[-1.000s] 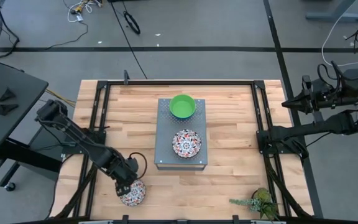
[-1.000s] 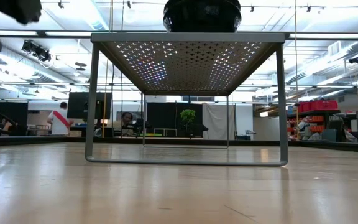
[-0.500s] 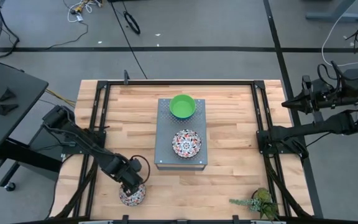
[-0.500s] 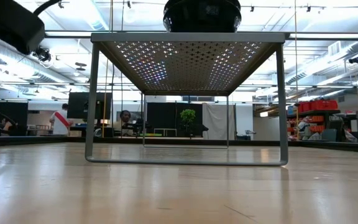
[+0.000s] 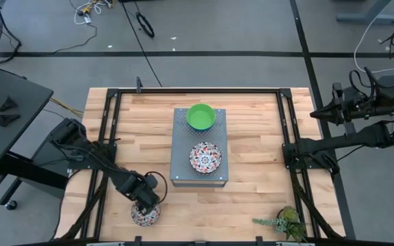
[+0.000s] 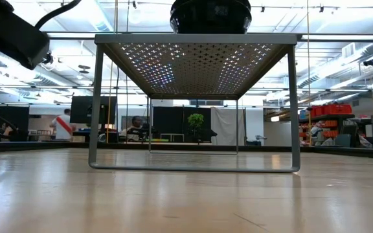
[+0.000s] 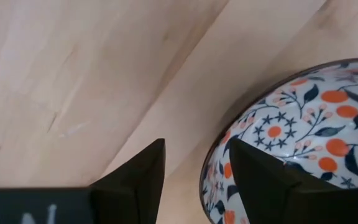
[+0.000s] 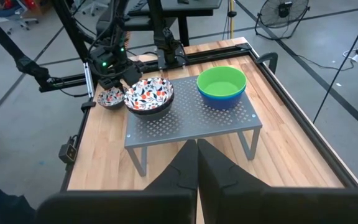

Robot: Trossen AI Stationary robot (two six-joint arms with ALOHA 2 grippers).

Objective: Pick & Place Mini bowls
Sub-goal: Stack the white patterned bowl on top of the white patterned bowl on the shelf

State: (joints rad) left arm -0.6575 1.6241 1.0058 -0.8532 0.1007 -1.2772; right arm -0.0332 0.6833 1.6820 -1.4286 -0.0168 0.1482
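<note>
now the left claw (image 5: 147, 207) straddles the floral bowl's (image 5: 146, 215) rim, lower than before.

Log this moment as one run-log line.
left gripper: open, astride rim of white floral mini bowl on wooden table | right gripper: shut, parked off table

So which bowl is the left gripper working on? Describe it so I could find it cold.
Start at the grey perforated stand mid-table, then go to the table's near-left corner. The floral bowl there sits on bare wood under the left gripper, unlike the larger floral bowl and green bowl on the stand.
</note>
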